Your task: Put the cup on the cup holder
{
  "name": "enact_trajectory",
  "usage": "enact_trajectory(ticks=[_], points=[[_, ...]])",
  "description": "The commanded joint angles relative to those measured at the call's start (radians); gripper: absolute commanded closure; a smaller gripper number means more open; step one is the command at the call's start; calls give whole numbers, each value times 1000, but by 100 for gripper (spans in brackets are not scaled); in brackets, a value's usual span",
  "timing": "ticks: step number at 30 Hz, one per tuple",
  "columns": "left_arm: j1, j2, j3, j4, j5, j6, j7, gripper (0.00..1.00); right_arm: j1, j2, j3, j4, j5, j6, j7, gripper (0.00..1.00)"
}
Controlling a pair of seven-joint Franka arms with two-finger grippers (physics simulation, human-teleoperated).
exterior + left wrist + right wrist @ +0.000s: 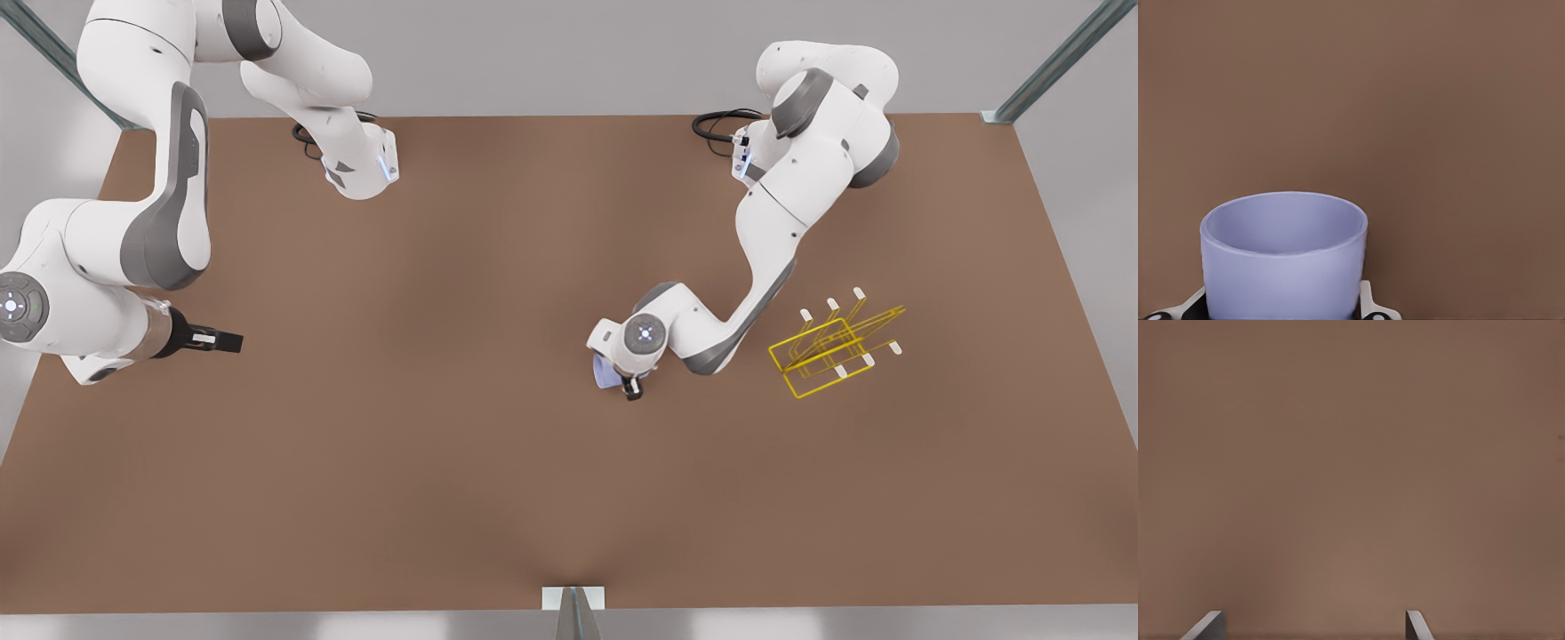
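While the cup (1285, 257) sat between the left gripper's (1283, 310) pads (1368, 303), pressed at both sides of its wall, seemed gripped and upright, mouth open to the wrist camera. Seen from the front, cup (605, 373) tucked under that gripper (629, 384) near the middle of the brown table (444, 462), whether resting on the surface or just lifted, could not tell. Judged as grasp made, carry not yet done. Still left: moving toward the front view's right, tipping the cup over, seating it on a slanted prong. Farther off, the cup holder (831, 351) stood yellow and bare, well apart from the cup. Farthest, at the front view's left edge, the right gripper (222, 340) waited, fingers (1208, 625) spread with nothing between.
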Motion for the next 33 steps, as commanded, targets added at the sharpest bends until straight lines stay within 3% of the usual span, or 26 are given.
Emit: enact_trajectory(ticks=[1, 3, 8, 9, 12, 15, 18, 22, 25, 33], points=[[-1, -1, 2, 0, 2, 0, 33, 9, 0, -1, -1, 1, -1, -1, 19, 0], [-1, -1, 4, -1, 2, -8, 33, 17, 0, -1, -1, 0, -1, -1, 19, 0], [-3, -30, 5, 11, 4, -134, 33, 19, 1, -1, -1, 0, -1, -1, 19, 0], [2, -55, 4, 28, 137, -244, 30, 19, 3, -1, 1, 1, 1, -1, 19, 0], [-7, -70, -1, 174, 201, -715, 32, 19, 3, -1, -1, 0, -1, -1, 19, 0], [-153, -70, -2, 281, 474, -1258, 48, 19, 3, -1, -1, 0, -1, -1, 19, 0], [-217, -72, -2, 252, 786, -1565, 156, 19, 3, -1, -1, 0, -1, -1, 19, 0], [-200, -196, -1, -84, 899, -1574, 176, 19, 3, -1, 1, 0, -1, -1, 19, 0], [-158, -196, 7, -187, 994, -1573, 173, 19, 3, -1, 1, 0, 1, -1, 19, 0], [-84, -299, 7, -515, 984, -1468, -16, 19, 3, -1, -1, 0, 1, -5, 19, 0]])
